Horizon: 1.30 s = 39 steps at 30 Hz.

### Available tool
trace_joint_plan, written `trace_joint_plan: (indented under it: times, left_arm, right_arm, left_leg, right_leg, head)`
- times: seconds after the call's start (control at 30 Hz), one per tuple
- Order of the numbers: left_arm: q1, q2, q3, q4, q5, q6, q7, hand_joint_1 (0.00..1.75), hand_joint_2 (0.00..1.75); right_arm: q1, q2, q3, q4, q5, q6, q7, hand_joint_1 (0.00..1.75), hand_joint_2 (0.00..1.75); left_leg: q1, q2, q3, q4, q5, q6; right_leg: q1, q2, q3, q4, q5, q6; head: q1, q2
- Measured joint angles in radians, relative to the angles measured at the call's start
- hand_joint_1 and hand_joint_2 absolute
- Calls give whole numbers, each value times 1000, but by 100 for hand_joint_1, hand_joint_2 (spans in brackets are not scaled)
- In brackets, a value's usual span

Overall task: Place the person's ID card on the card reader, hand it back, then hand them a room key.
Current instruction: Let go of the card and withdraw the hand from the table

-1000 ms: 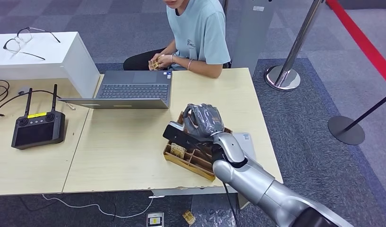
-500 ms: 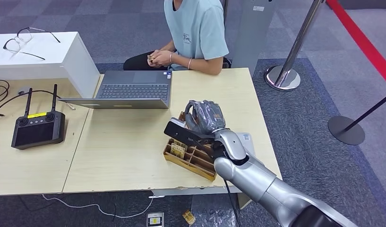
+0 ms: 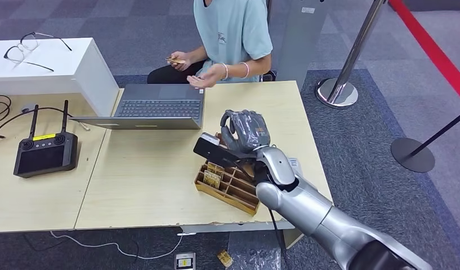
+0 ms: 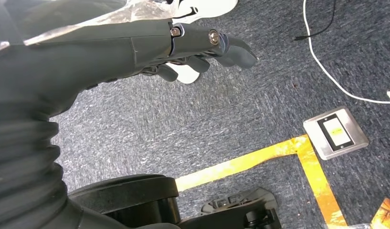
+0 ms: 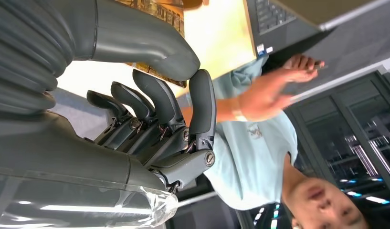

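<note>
While the right hand (image 3: 244,132) is hovering above the compartmented light-wood tray (image 3: 224,194) of brown patterned room key cards (image 3: 213,177), the main risk is a handover that fails across the gap. The person in the pale blue T-shirt is holding an open palm (image 3: 208,77) out over the far edge of the pale wooden table (image 3: 143,180), well apart from the robot's hand, with the open grey laptop (image 3: 160,104) sitting beside the path. If the hand is carrying a key in a shallow pinch, the reach could be shaking it loose onto the table or the floor. If it is carrying nothing, it would be offering an empty hand. A low sweep could also be catching the tray's rim or the laptop's corner.

The right hand's dark fingers (image 5: 202,109) are curling in tightly toward the thick grey thumb (image 5: 150,52). A brown patterned strip is showing between them in the right wrist view, but I cannot tell whether it is a gripped key or the tray behind. The person's other hand is holding a thin brownish card (image 3: 174,60), likely the returned ID.

The left hand (image 4: 193,47) is hanging over the blue-grey carpet (image 4: 183,124), its fingers loosely spread and grasping nothing.
</note>
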Motion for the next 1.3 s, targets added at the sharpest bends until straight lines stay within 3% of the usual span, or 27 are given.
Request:
trace_joint_plan:
  times: [1.03, 1.07, 1.17, 1.2, 1.3]
  left_arm:
    - [-5, -1, -1, 0, -18, 2, -4, 0, 175]
    - [-6, -1, -1, 0, -18, 2, -4, 0, 175]
    - [-9, 0, -4, 0, -19, 2, -3, 0, 175]
    - [-9, 0, -5, 0, -19, 2, -3, 0, 175]
    - [-10, -1, -9, 0, -19, 2, -3, 0, 175]
  right_arm:
    - [-153, -34, -20, -45, -1, 61, 32, 175, 175]
    - [-153, -34, -20, -43, -2, 60, 33, 141, 175]
    - [-153, -34, -19, -34, -4, 58, 33, 15, 175]
    - [-153, -34, -19, -31, -4, 57, 33, 4, 175]
    - [-153, -35, -19, -22, -2, 55, 32, 0, 175]
  left_leg:
    - [0, 0, 0, 0, 0, 0]
    - [0, 0, 0, 0, 0, 0]
    - [0, 0, 0, 0, 0, 0]
    - [0, 0, 0, 0, 0, 0]
    - [0, 0, 0, 0, 0, 0]
  right_leg:
    - [0, 0, 0, 0, 0, 0]
    - [0, 0, 0, 0, 0, 0]
    - [0, 0, 0, 0, 0, 0]
    - [0, 0, 0, 0, 0, 0]
    - [0, 0, 0, 0, 0, 0]
  head:
    - [0, 0]
    - [0, 0]
    - [0, 0]
    - [0, 0]
    - [0, 0]
